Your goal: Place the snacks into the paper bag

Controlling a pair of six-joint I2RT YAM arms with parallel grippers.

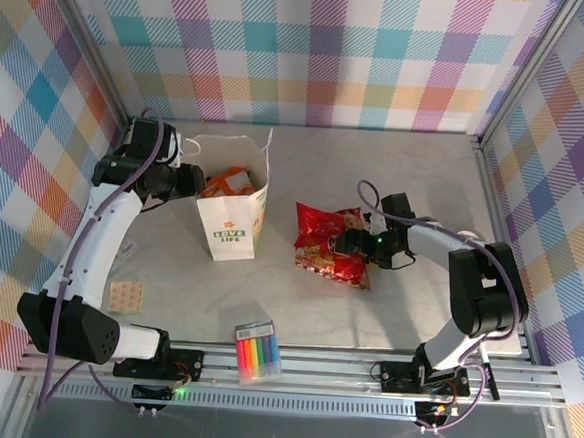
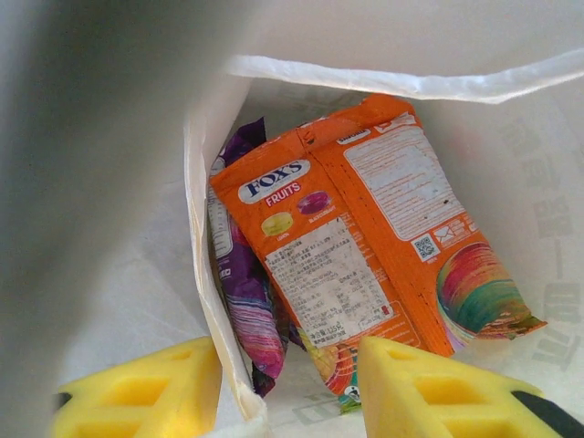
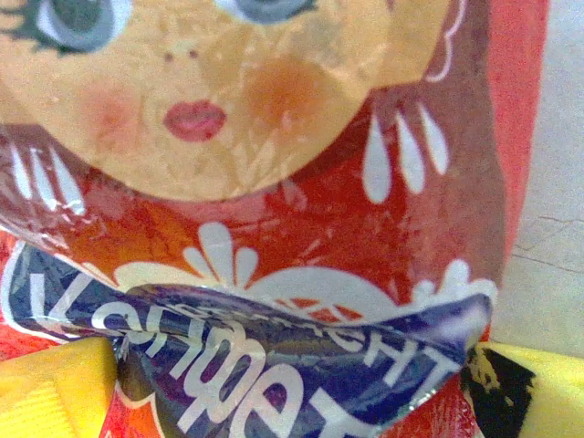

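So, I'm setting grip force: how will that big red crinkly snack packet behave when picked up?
The large red crinkly foil packet probably flexes rather than staying stiff: its film is creased and folded in the right wrist view. Its glossy surface may be slippery. The thin film and crumpled shape suggest it is light for its size.

White arm links (image 1: 106, 228), black joints (image 1: 482, 292), purple cables (image 1: 158, 142), yellow waffle-patterned fingers (image 2: 146, 392)

Top external: fixed high and behind, angled down, whole table (image 1: 395, 186) covered. Left wrist: pointed down into the paper bag (image 2: 547, 182), close. Right wrist: held very near the red packet (image 3: 365, 228). Both are shared with the overhead view.
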